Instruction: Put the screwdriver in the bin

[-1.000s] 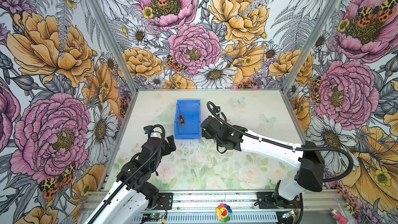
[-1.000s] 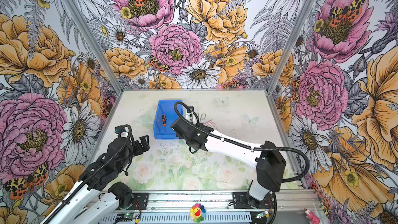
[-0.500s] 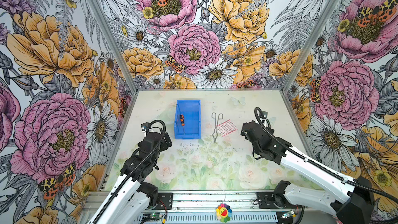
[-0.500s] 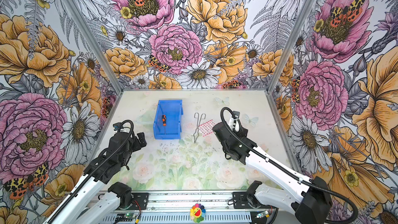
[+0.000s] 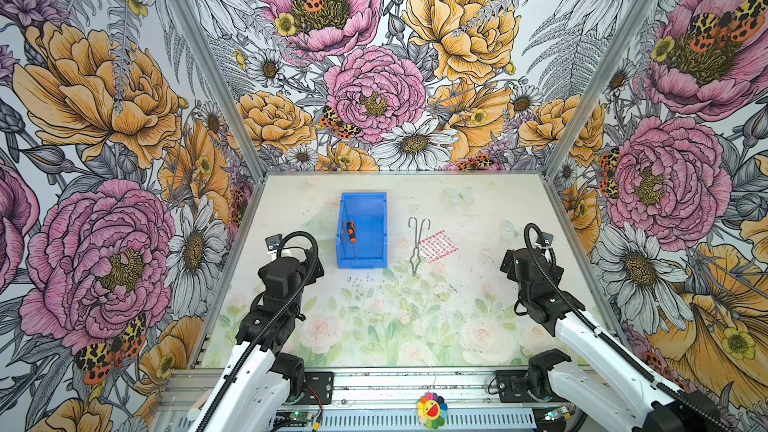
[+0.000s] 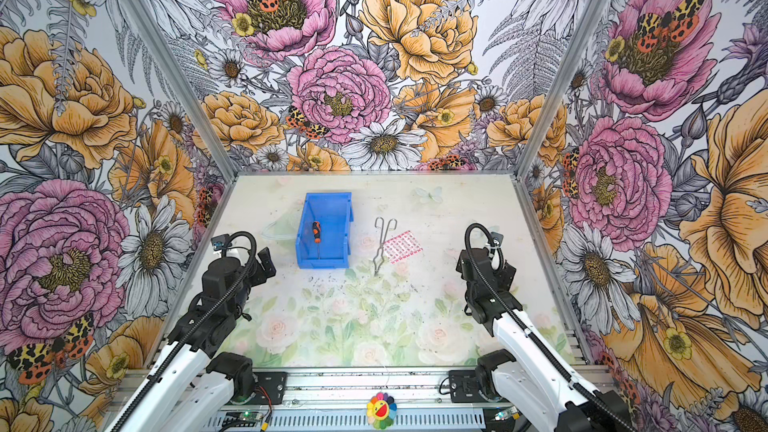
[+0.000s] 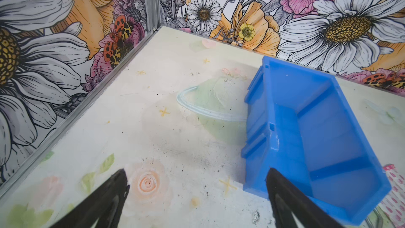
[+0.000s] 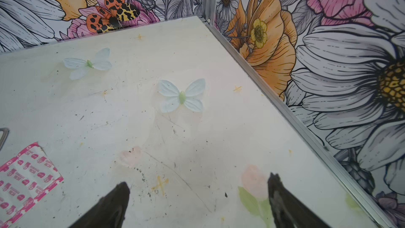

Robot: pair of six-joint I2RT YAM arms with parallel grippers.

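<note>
Plainly, the screwdriver [image 5: 351, 234] lay inside the bin [image 5: 372, 226] by its left wall, handle toward the back and shaft toward the low front lip. The left gripper [image 7: 197, 176] hung spread wide and empty just beside the bin. The right gripper [image 8: 199, 180], equally wide and empty, hovered well apart, beyond the wire tongs [image 5: 417, 243].

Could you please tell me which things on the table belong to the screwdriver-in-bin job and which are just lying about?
Belong to the job:
- the screwdriver, lying inside the bin
- the bin

Just lying about:
- the wire tongs
- the pink patterned packet, right beside the tongs
</note>
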